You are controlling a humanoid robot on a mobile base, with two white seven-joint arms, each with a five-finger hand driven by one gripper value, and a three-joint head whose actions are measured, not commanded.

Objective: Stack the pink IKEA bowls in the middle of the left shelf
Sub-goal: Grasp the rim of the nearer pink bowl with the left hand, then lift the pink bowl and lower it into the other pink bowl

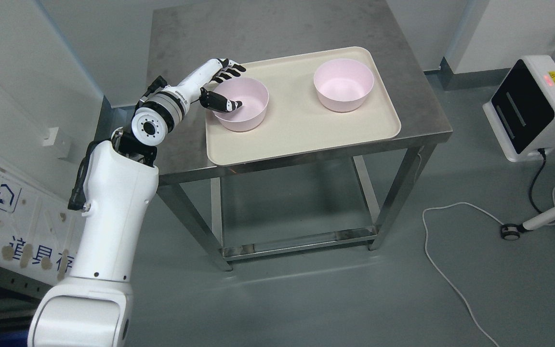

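Bowls, two of them, pink, sit on the cream tray [301,130] atop the steel table [181,53]. Left bowl [246,108] is by the tray's left edge, right bowl [344,84] up near the far right corner, well apart from it. Left hand [217,86] is at the left bowl now: thumb [227,103] hooked inside over the rim, fingers [229,70] splayed along the outside at the far rim, so it straddles the wall, half closed; a firm grip can't be confirmed. White machine [530,108] stands on the floor at right, cable [451,270] trailing.
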